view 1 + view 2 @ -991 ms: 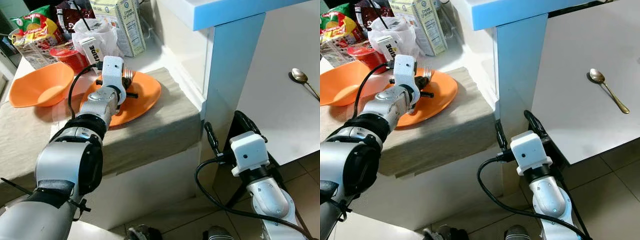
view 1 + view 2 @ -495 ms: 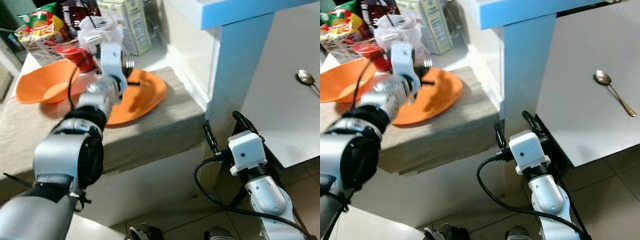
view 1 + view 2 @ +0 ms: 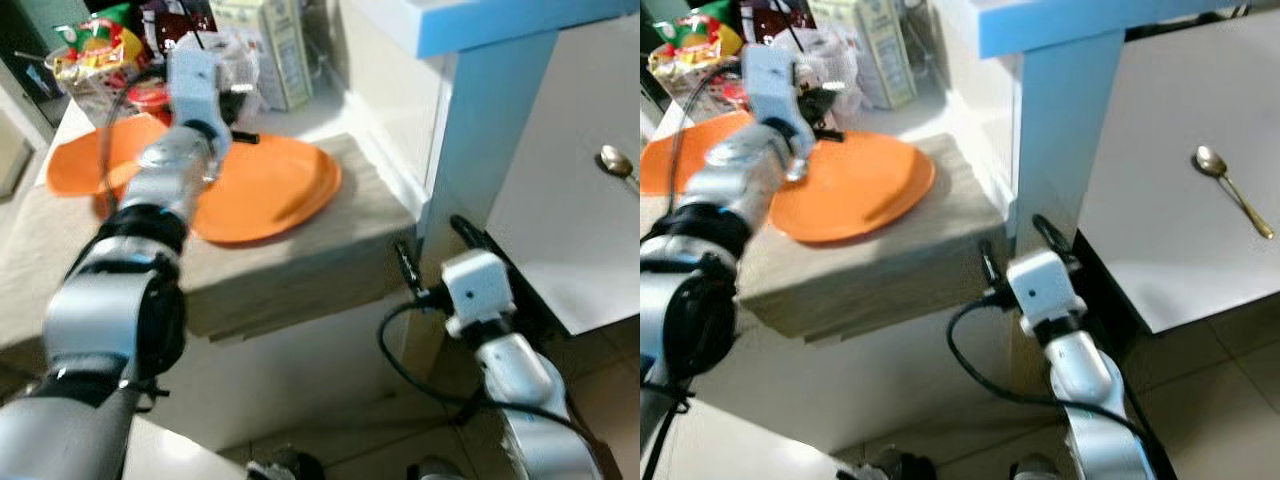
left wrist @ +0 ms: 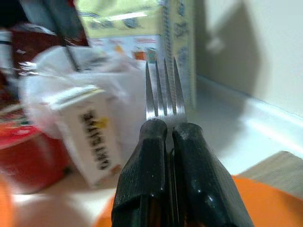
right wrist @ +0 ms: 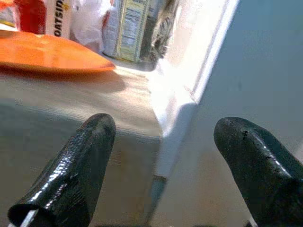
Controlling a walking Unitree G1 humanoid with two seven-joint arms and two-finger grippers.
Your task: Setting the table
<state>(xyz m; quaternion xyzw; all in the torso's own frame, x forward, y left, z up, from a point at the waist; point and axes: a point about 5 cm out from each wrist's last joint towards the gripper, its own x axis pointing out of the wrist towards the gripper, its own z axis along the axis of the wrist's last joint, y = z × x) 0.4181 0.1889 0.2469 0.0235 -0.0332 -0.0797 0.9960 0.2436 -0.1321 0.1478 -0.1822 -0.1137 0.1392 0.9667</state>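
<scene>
**Fork held above the orange plate**

The left gripper (image 4: pixel 165 137) pinches a metal fork (image 4: pixel 164 92) between its closed fingers, tines pointing out past the tips, above the far left edge of the orange plate (image 3: pixel 265 188). The plate lies on a beige cloth (image 3: pixel 290 265) over the counter, an orange bowl (image 3: pixel 75 170) just to its left (cartons and packets stand behind). The right gripper (image 5: pixel 165 165) hangs low beside the blue post (image 3: pixel 480 130), fingers spread wide. A spoon (image 3: pixel 1232 190) lies on the white table (image 3: pixel 1160 240) at right.
</scene>
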